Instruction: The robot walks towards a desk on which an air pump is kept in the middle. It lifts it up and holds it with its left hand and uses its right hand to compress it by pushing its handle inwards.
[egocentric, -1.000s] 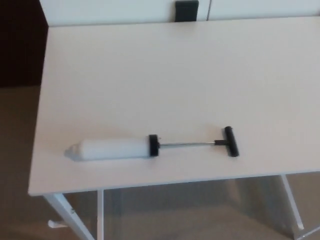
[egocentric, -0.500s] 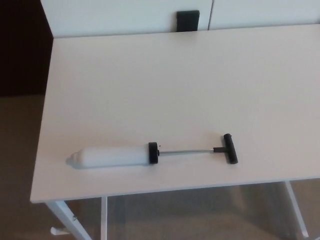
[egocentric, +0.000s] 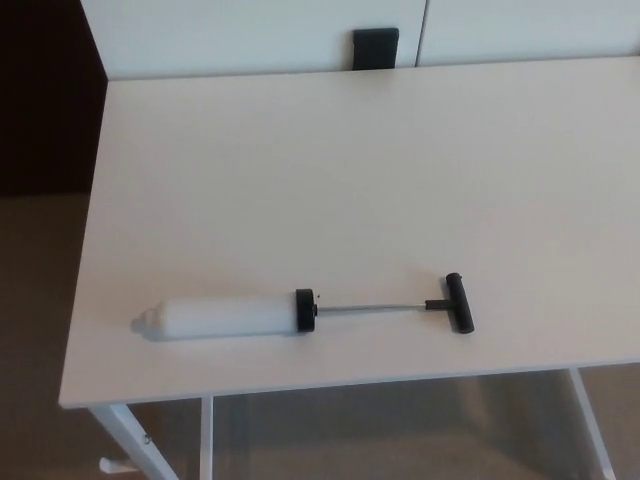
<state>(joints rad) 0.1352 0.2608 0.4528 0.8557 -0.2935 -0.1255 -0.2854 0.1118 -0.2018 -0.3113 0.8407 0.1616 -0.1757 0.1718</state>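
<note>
On the pale desk (egocentric: 300, 170), toward its near edge, lies the air pump (egocentric: 300, 313), flat on its side and stretched lengthwise from left to right. Its white barrel (egocentric: 222, 317) forms the left part, ending in a small rounded nozzle tip (egocentric: 143, 322) that points toward the desk's left edge. At the barrel's right end sits a black collar (egocentric: 305, 310), and from that collar a thin metal rod (egocentric: 370, 308) runs out to the right, drawn well out of the barrel. The rod ends at a black T-shaped handle (egocentric: 459, 302), whose crossbar lies across the line of the rod, slightly tilted. The pump rests alone on the desk, nothing touching it, and it sits much nearer the front edge than the back edge.

Behind the desk, at its far edge, stands a white panel (egocentric: 250, 35) with a dark rectangular block (egocentric: 375, 47) set against it, well apart from the pump. Below the desk's near edge, white legs (egocentric: 125, 440) angle down at the left, and another white leg (egocentric: 590, 420) shows at the right. Left of the desk lies a brownish floor (egocentric: 40, 330), darker toward the top corner.

Neither robot hand shows beside the desk or anywhere else, so whether their fingers are apart or together cannot be told.
</note>
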